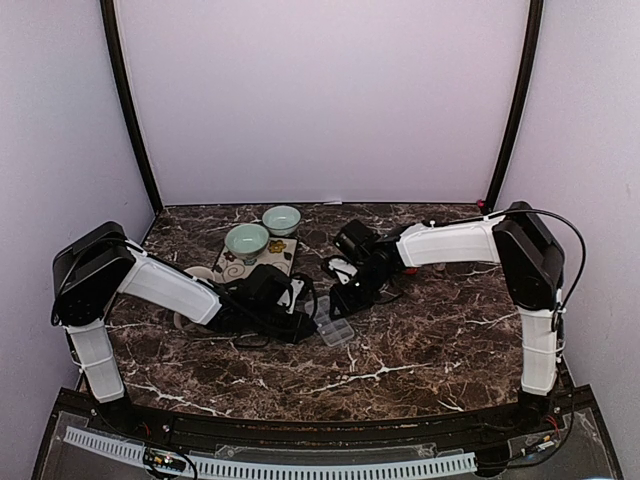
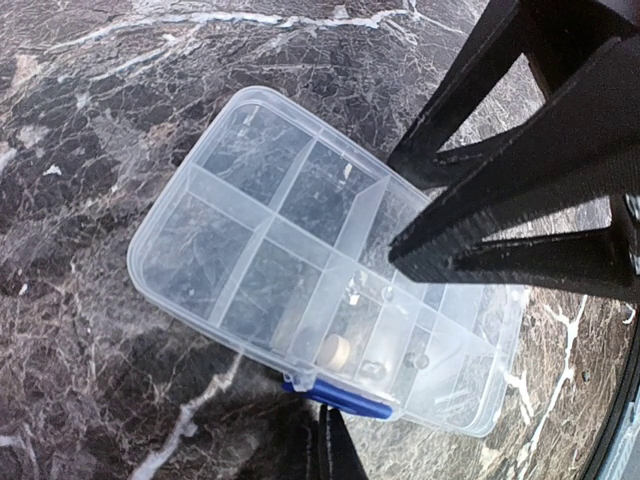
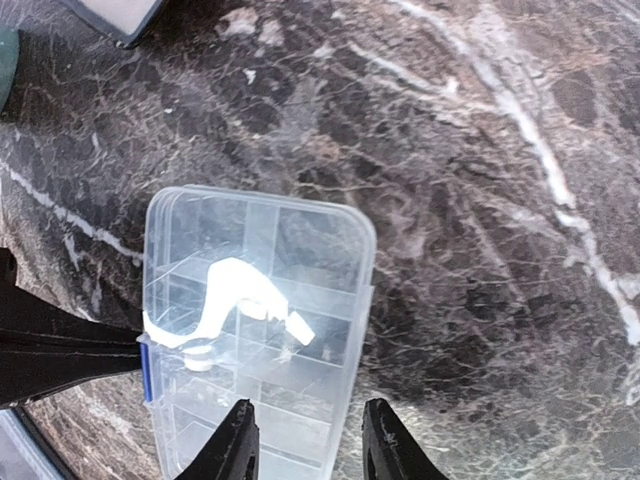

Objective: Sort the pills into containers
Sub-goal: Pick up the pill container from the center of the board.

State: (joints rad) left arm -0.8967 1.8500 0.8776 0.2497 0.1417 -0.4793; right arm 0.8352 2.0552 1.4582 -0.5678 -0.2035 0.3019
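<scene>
Marble table (image 1: 420,340) — organiser box (image 1: 336,333) — lilac walls (image 1: 320,100)

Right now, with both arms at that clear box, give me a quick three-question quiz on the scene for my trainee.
1. True or false: the left gripper is shut.
2. The latch on the organiser box is: A red, B blue, C green.
3. How many pale green bowls show in the top view?
Key: 1 true; 2 B; 3 two.
</scene>
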